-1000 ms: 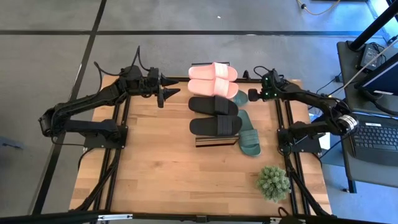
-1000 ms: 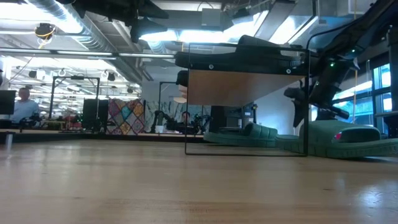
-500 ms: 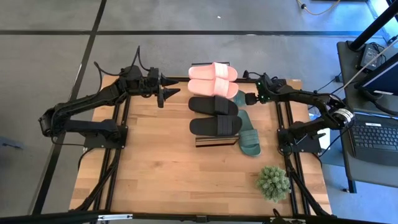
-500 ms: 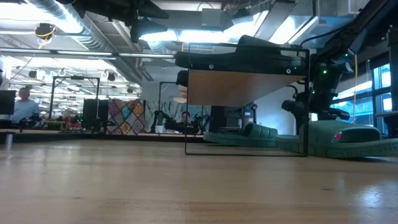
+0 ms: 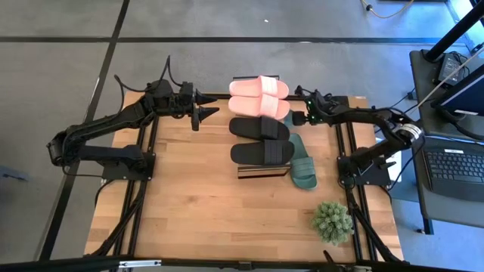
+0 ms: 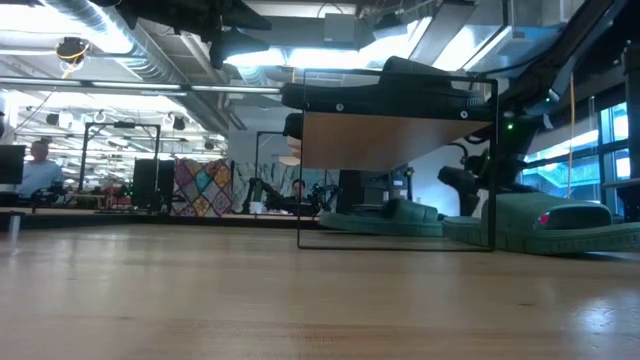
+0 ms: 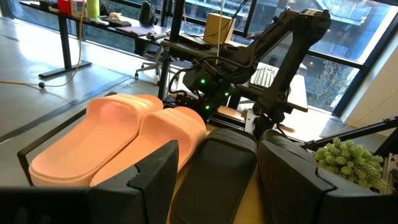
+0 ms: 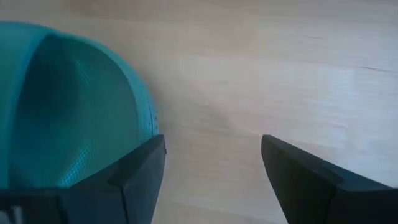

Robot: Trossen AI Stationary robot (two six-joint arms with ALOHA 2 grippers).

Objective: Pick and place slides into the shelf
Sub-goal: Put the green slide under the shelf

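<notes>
The shelf (image 5: 262, 172) stands mid-table with its black frame (image 6: 396, 243) on the wood. The pink pair (image 5: 259, 95) lies on its far end and the black pair (image 5: 261, 140) nearer, soles down. One green slide (image 5: 304, 166) lies flat on the table to the shelf's right. The other green slide (image 5: 290, 117) lies farther back, beside the shelf. My right gripper (image 5: 297, 119) is low and open at that slide's rounded end (image 8: 68, 106), which sits beside one finger (image 8: 140, 171). My left gripper (image 5: 207, 113) hovers open left of the shelf, facing the pink slides (image 7: 124, 134).
A small potted plant (image 5: 333, 221) stands near the table's near right corner. Bare wood lies left of the shelf and along the near edge. A desk with a laptop (image 5: 457, 162) stands beyond the right edge. A person sits far off in the room (image 6: 38, 165).
My right gripper has moved toward the table's left, toward the shelf and the far green slide, and has come down closer to the tabletop. The far green slide has shifted slightly left; the other slides and shelf have stayed in place.
</notes>
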